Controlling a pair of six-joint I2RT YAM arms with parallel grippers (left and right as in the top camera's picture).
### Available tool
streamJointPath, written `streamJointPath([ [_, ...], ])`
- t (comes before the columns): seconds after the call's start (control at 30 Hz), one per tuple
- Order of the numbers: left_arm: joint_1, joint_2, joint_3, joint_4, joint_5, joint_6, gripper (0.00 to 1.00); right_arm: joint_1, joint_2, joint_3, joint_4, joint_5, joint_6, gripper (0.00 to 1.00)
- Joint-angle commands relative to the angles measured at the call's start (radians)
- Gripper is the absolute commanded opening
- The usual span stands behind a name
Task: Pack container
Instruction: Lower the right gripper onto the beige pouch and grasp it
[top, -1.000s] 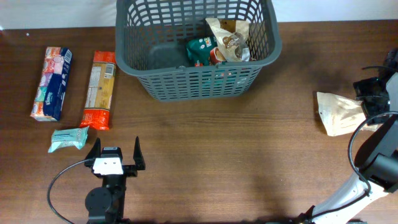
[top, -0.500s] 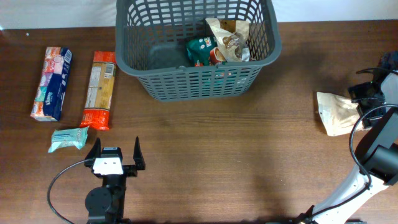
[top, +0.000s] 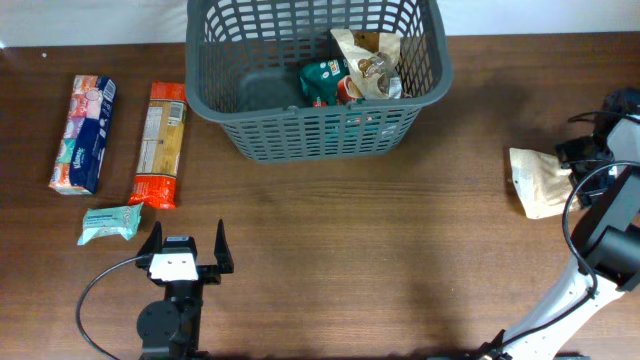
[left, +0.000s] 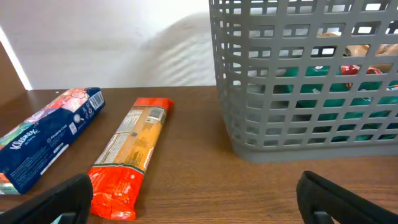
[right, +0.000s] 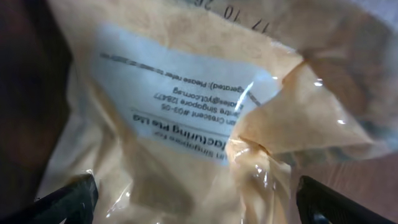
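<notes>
The dark grey lattice container (top: 318, 130) stands at the back middle of the table and shows in the left wrist view (left: 298, 93). Inside it lie a green packet (top: 325, 80) and a clear-and-tan bag (top: 368, 60). My right gripper (top: 588, 158) is open at the far right, its fingers on either side of a tan paper pouch (top: 538, 182), which fills the right wrist view (right: 199, 124). My left gripper (top: 186, 248) is open and empty near the front left, pointing at the container.
An orange-red pasta packet (top: 160, 142) and a blue tissue pack (top: 84, 133) lie at the left, both also in the left wrist view (left: 130, 155) (left: 46, 137). A small teal wipes pack (top: 110, 223) lies just left of my left gripper.
My right gripper has come down a little at the pouch's right end. The left arm and all packages have not moved.
</notes>
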Motion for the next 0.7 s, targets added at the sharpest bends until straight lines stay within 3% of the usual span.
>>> streamJointPath([
  [0.0,0.006,-0.009,-0.006,-0.001,0.011,-0.003,0.99,-0.004,0.020,-0.009,0.002,0.021,0.000,0.99],
  [0.53,0.006,-0.009,-0.006,-0.001,0.011,-0.003,0.99,-0.004,0.020,-0.107,0.079,0.016,-0.001,0.99],
  [0.6,0.006,-0.009,-0.006,-0.001,0.011,-0.003,0.99,-0.004,0.020,-0.114,0.083,0.014,-0.001,0.76],
  [0.63,0.006,-0.009,-0.006,-0.001,0.011,-0.003,0.99,-0.004,0.020,-0.114,0.083,0.011,-0.001,0.54],
  [0.67,0.006,-0.009,-0.006,-0.001,0.011,-0.003,0.99,-0.004,0.020,-0.114,0.084,0.005,-0.001,0.40],
])
